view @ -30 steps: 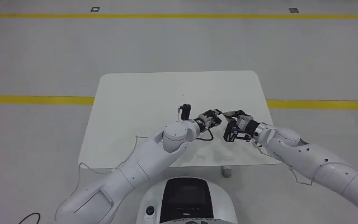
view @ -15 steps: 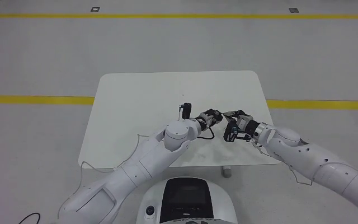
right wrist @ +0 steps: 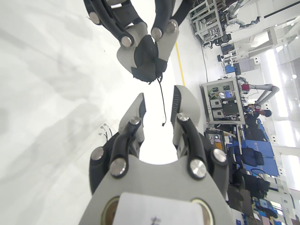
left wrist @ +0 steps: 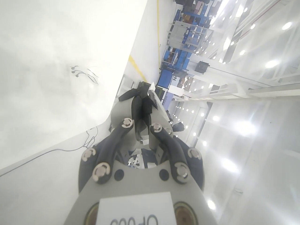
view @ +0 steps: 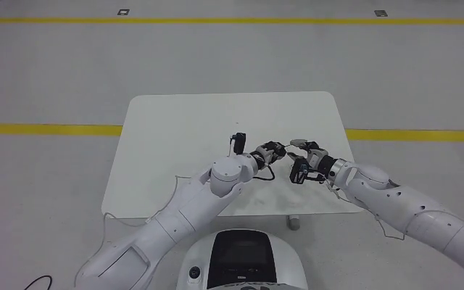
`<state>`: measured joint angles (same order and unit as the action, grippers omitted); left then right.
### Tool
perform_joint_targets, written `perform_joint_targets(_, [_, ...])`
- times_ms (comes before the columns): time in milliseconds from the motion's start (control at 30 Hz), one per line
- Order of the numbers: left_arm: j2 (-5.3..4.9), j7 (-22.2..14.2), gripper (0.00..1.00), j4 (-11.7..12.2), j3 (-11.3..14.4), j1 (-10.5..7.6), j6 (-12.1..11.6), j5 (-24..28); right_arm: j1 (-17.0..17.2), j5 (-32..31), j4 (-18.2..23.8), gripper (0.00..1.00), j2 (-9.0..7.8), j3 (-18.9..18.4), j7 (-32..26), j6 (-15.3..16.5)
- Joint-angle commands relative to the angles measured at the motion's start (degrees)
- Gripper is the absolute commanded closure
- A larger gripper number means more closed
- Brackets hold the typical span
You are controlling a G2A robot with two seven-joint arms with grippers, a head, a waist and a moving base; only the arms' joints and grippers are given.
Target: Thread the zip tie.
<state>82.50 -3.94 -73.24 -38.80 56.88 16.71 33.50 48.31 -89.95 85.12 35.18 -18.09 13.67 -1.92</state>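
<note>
My left pincer (right wrist: 151, 71) is clenched on one end of the zip tie (right wrist: 161, 101), its dark pads pressed tight together around it. From there the thin black strand runs out toward my right pincer (right wrist: 157, 104), which is partly open. The strand lies in the gap between the two ribbed fingers (right wrist: 176, 101) and, as far as I can see, touches neither. Its small head sits at the free end, deep in that gap. Both pincers face each other tip to tip, close together, held up over the right part of the table (view: 181, 130). The table is plain white with rounded corners and a smooth top. A few small wiry bits (left wrist: 80, 71) lie on it, too small for me to tell what they are. Around the table the floor (view: 72, 72) is pale grey, crossed by two yellow lines (view: 217, 19), one beyond the far edge and one passing behind the table at about its middle. Farther off the room is a bright hall with metal racks (right wrist: 222, 101), blue cabinets (left wrist: 174, 56) and rows of round ceiling lights (left wrist: 271, 64).
</note>
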Motion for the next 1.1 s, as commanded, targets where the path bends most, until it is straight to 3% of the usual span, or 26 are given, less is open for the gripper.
perform_joint_targets(0, [-0.6, -0.17, 1.0, -0.96, -1.5, 1.07, -0.02, -0.65, 0.0, 0.0, 0.0, 0.0, 0.0, 0.0, 0.0, 0.0])
perform_joint_targets(100, [-1.76, -0.75, 1.0, -2.83, -3.93, 3.19, -0.28, -2.58, 0.0, 0.0, 0.0, 0.0, 0.0, 0.0, 0.0, 0.0])
perform_joint_targets(267, [-4.11, -2.09, 1.0, -6.51, -9.46, 8.44, -1.83, -5.53, 0.0, 0.0, 0.0, 0.0, 0.0, 0.0, 0.0, 0.0])
perform_joint_targets(467, [-7.04, -6.93, 1.0, -11.78, -17.47, 15.37, -3.5, -7.68, 0.0, 0.0, 0.0, 0.0, 0.0, 0.0, 0.0, 0.0])
perform_joint_targets(533, [-7.99, -10.52, 1.0, -13.4, -20.48, 17.74, -3.43, -6.79, 0.0, 0.0, 0.0, 0.0, 0.0, 0.0, 0.0, 0.0])
perform_joint_targets(800, [-8.11, -10.64, 1.0, -13.62, -20.94, 18.06, -3.55, -6.77, 0.0, 0.0, 0.0, 0.0, 0.0, 0.0, 0.0, 0.0])
perform_joint_targets(900, [-8.2, -7.88, 1.0, -13.01, -20.67, 18.3, -7.75, -11.02, 0.11, 0.19, -0.07, 0.0, 0.02, -0.06, -0.06, 0.04])
perform_joint_targets(1000, [-8.38, -9.73, 1.0, -12.3, -21.69, 18.22, -10.06, -10.09, 1.34, 11.23, -1.7, 0.0, 0.06, -2.65, 6.39, 5.23])
perform_joint_targets(1067, [-8.76, -11.66, 1.0, -12.22, -22.54, 18.43, -12.13, -11.6, 1.7, 20.15, -4.35, 0.0, -0.13, -4.7, 12.31, 13.79])
